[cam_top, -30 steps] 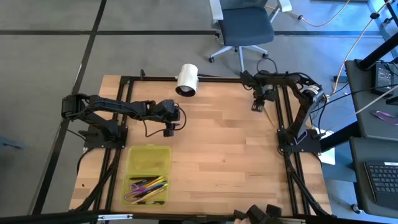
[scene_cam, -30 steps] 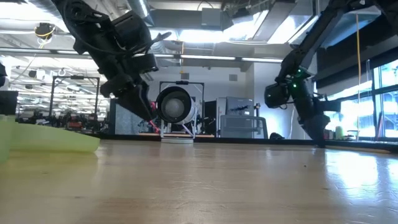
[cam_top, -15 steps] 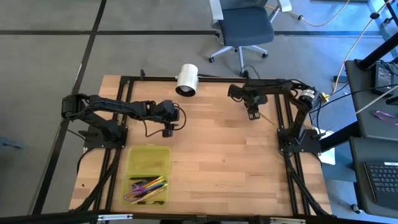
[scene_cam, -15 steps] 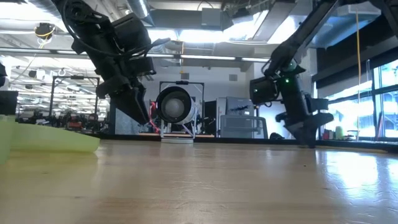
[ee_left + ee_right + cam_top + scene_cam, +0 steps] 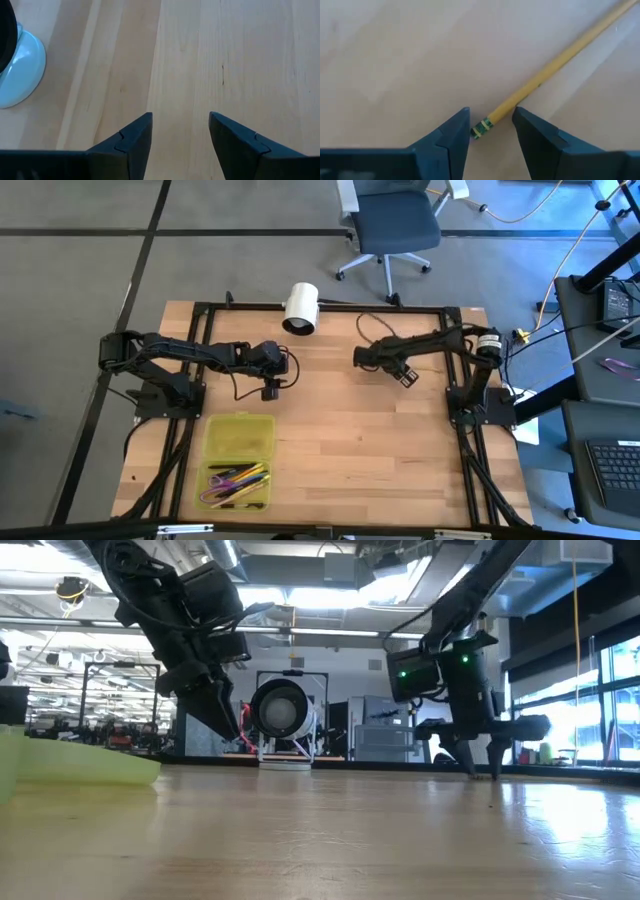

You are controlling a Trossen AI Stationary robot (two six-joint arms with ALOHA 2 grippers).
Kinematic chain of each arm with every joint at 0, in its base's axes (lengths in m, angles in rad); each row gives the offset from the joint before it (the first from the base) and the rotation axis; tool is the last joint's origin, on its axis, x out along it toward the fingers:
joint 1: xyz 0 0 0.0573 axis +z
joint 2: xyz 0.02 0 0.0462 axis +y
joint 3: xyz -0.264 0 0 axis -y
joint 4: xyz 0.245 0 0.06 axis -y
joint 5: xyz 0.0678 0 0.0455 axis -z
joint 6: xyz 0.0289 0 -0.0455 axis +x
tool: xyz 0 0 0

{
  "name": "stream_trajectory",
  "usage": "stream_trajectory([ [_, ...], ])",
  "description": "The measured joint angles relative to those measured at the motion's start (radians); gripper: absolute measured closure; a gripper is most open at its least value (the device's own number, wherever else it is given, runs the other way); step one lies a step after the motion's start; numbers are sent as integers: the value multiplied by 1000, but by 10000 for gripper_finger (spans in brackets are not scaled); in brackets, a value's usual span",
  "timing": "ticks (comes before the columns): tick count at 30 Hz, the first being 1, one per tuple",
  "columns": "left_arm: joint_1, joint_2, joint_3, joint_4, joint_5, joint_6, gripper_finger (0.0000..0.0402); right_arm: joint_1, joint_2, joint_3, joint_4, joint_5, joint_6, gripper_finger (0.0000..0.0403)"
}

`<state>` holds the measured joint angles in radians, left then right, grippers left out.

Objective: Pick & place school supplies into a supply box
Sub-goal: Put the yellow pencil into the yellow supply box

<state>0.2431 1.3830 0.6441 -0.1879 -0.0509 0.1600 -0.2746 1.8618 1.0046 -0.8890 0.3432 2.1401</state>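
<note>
A yellow pencil with a green-banded end lies flat on the table, right far part, its end between the spread fingers of the right hand. Left hand spread, empty.

The table is showing pale wood in butcher-block strips. The supply box is glowing translucent yellow-green, and the pens and pencils lying in it are showing purple, yellow, orange and black. The pencil between the right gripper's dark fingers is showing yellow with a green-banded metal end. The left gripper is showing dark grey, the cylinder white, the office chair blue-grey.
</note>
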Motion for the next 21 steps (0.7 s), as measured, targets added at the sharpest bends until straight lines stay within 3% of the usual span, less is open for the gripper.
stream_trajectory([
  [11,0,0,0,-9,0,-7,216,231,0,0,11,21,-85,239],
  [19,0,0,0,-46,0,-20,217,319,0,1,-46,26,295,239],
  [21,0,0,0,-68,0,-19,216,321,0,-1,-25,37,285,239],
])
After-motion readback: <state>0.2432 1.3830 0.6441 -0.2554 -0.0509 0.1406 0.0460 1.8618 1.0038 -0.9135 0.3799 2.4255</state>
